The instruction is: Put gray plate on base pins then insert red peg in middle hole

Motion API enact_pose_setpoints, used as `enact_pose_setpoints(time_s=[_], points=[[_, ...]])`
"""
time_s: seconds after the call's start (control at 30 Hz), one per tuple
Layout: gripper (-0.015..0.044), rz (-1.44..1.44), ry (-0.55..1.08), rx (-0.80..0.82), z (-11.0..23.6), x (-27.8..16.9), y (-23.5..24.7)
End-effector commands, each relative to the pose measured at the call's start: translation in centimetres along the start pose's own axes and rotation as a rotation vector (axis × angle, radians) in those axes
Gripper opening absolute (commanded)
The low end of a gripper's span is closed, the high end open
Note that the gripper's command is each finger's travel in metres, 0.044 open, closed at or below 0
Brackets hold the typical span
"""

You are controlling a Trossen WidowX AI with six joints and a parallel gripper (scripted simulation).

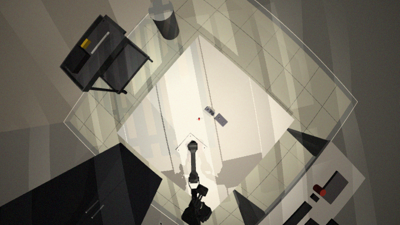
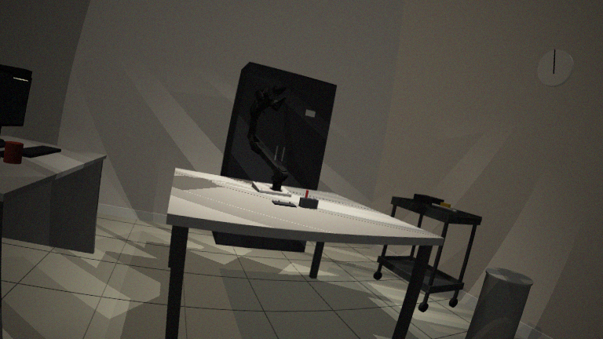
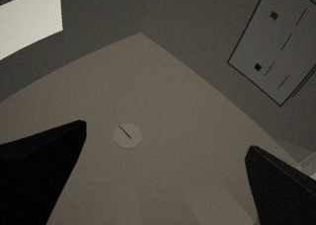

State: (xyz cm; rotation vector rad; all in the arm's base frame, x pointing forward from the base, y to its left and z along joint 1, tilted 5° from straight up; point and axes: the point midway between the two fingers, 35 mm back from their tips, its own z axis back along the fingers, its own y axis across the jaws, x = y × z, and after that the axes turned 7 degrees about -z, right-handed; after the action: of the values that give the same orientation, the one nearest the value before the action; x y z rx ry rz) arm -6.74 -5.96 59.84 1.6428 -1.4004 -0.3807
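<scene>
The gray plate (image 1: pixel 221 119) lies flat on the white table (image 1: pixel 183 92), just beside the base (image 1: pixel 209 110) and not on its 2 pins. In the exterior view the plate (image 2: pixel 283 203) sits left of the dark base block (image 2: pixel 308 202), close to it but apart. The red peg (image 1: pixel 199 119) stands upright on the table near the base, on the side facing the arm's mount; in the exterior view it (image 2: pixel 306 193) rises behind the base.

The arm (image 1: pixel 192 163) is folded up and back from its mount, away from the base, with the gripper (image 1: pixel 198 199) raised high and well apart from the base, plate and peg. In the exterior view the gripper (image 2: pixel 268 95) is dark against the black cabinet (image 2: pixel 311 95) behind the table. The jaws stand wide apart and hold nothing. The wrist view shows 2 dark fingers at either side, pointing at a wall with a round clock (image 3: pixel 126 136) and a poster (image 3: pixel 273 37), not at the base.
</scene>
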Motion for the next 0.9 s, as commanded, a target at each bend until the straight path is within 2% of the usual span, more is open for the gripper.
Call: enact_pose_setpoints(time_s=[0.0,0.23,0.43,0.6,0.87], points=[[0.044,-0.03,0.04,-0.162,-5.2,-2.0,-3.2],[0.044,-0.113,0.063,-0.505,-13.7,-5.2,-11.8],[0.044,-0.205,0.041,-0.814,-18.4,-7.0,-20.9],[0.044,-0.243,-0.025,-1.056,-19.6,-7.5,-28.4],[0.044,-0.375,-0.137,-1.443,-19.3,-8.3,-40.3]])
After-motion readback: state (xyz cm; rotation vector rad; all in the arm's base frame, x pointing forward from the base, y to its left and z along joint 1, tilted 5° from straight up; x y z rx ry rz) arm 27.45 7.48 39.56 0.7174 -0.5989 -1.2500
